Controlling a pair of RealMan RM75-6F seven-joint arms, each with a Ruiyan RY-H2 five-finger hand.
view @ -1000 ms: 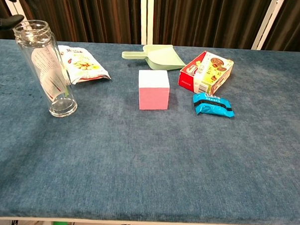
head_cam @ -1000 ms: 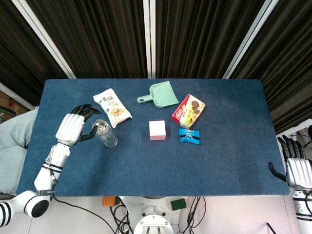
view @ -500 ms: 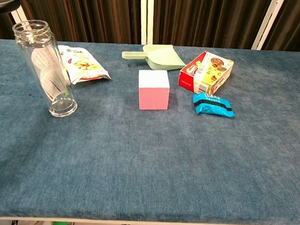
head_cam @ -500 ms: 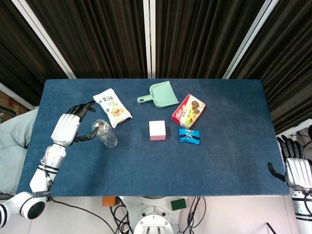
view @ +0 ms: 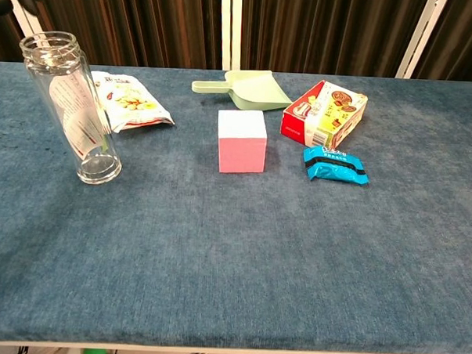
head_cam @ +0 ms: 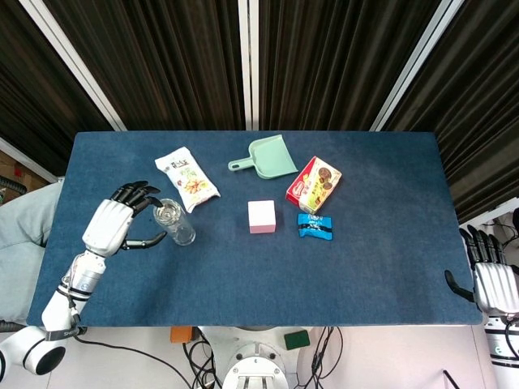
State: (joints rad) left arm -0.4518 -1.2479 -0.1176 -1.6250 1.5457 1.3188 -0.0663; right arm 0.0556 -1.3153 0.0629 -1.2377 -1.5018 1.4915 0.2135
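1. The blue surface carries everything, the right hand resting released at its near right edge.
2. The left hand has drawn back from the glass jar over the last second; it is now released, fingers spread, just beside the jar.
3. The jar stands upright, clear and lidless, a paper label inside.
4. Behind lie a snack bag, green dustpan and biscuit box; to the jar's right, a pink cube and blue packet.
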